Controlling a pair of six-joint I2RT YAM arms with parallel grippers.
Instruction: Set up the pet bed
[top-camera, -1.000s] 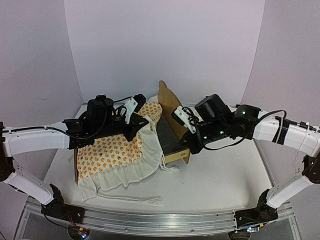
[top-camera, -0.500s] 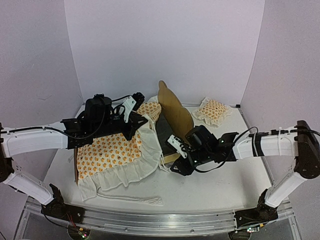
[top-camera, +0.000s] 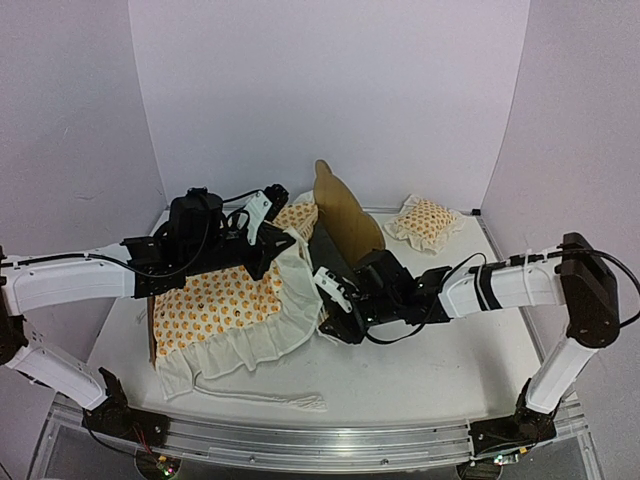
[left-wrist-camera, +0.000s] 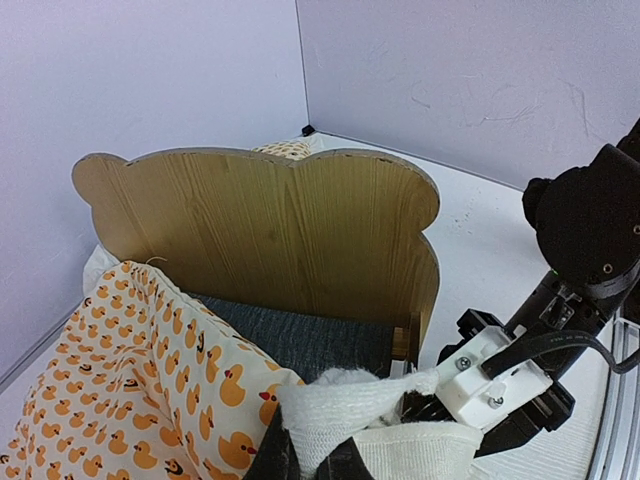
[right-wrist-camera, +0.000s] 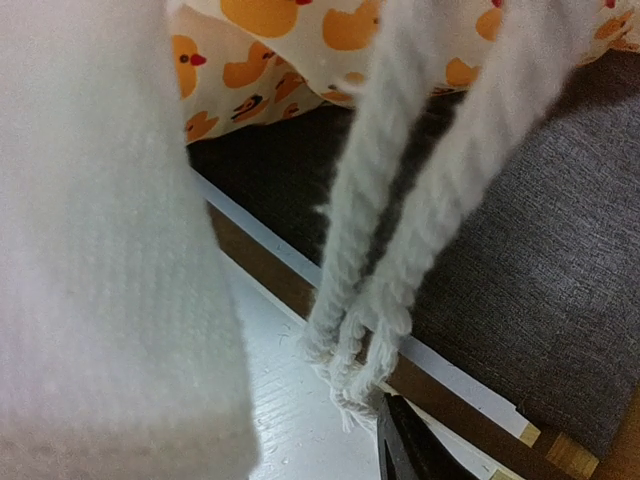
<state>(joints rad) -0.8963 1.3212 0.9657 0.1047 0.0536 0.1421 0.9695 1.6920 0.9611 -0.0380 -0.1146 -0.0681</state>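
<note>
Orange-print bedding (top-camera: 215, 300) over pet bed (top-camera: 348, 215) edge

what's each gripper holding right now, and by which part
The left gripper is shut on the bedding, pinching its white ruffle. Whether the right gripper holds anything cannot be told; the bedding's cords hang just before it.

The pet bed (left-wrist-camera: 260, 235) is light brown wood with a dark grey base panel (left-wrist-camera: 300, 338). The bedding (top-camera: 215, 300) is cream with little orange ducks and a white ruffle. The pillow (top-camera: 425, 222) has the same duck print. The table (top-camera: 430, 370) is white.
</note>
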